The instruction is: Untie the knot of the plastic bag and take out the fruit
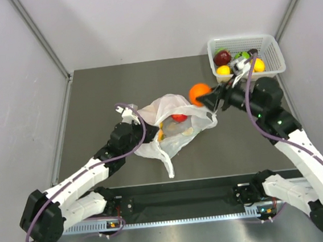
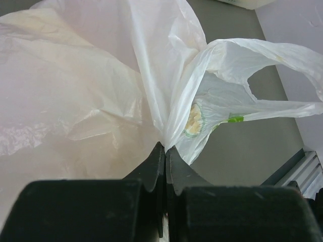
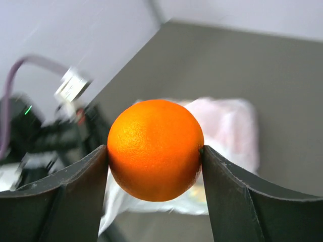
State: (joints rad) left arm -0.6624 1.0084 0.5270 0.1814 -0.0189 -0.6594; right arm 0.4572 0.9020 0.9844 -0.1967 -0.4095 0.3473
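- The right gripper (image 3: pixel 154 151) is pinching the orange fruit (image 3: pixel 155 149) between its two fingers, one pad pressing on each side of it.
- In the top view, this orange fruit is hanging just beside the far right edge of the plastic bag (image 1: pixel 171 132), raised off the table (image 1: pixel 91 99).
- The left gripper (image 2: pixel 165 150) is pressing its fingers together on a gathered fold of thin plastic at the bag's left side.
- The plastic bag is lying crumpled near the middle of the table, between the two arms. One handle loop (image 2: pixel 282 75) is standing open to the right in the left wrist view, and a citrus print is showing below it.
- A red fruit (image 1: pixel 179 117) is showing inside the bag, near its far side.
- A white basket (image 1: pixel 274 44) is sitting at the far right corner, well apart from the bag, and is holding a dark red apple (image 1: pixel 222 57), a green fruit (image 1: pixel 242 55) and two yellow fruits (image 1: pixel 223 70).
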